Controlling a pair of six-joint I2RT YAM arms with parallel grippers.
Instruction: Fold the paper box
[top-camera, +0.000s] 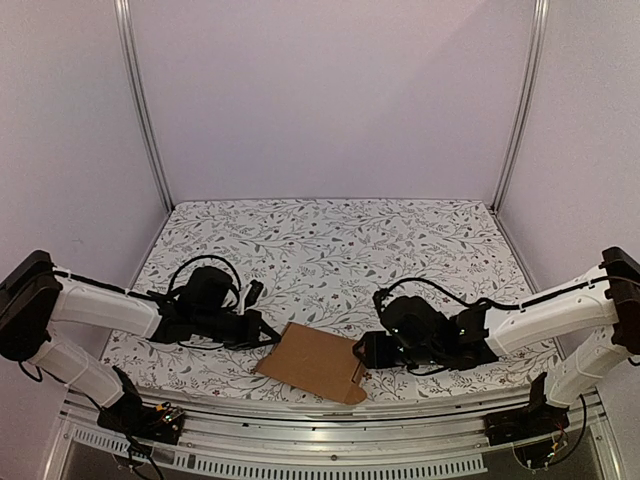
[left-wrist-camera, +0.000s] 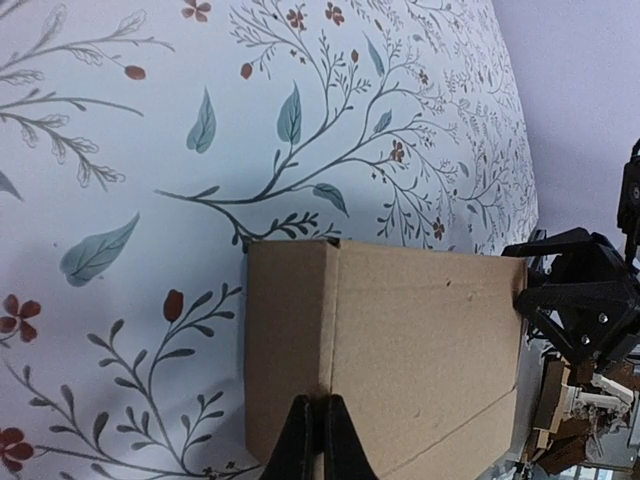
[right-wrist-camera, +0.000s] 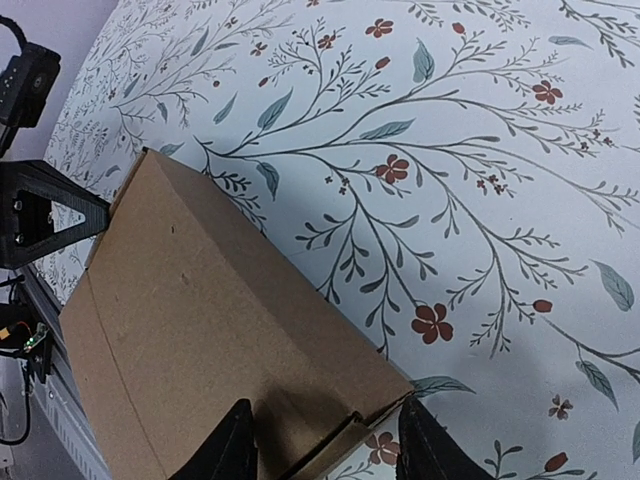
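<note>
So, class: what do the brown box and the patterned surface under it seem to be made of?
The paper box looks like plain brown cardboard, matte, judging by its even tan face and sharp straight creases. The table cover seems to be printed cloth or vinyl, hard to tell which: white ground, repeating leaves and flowers, no gloss.
</note>
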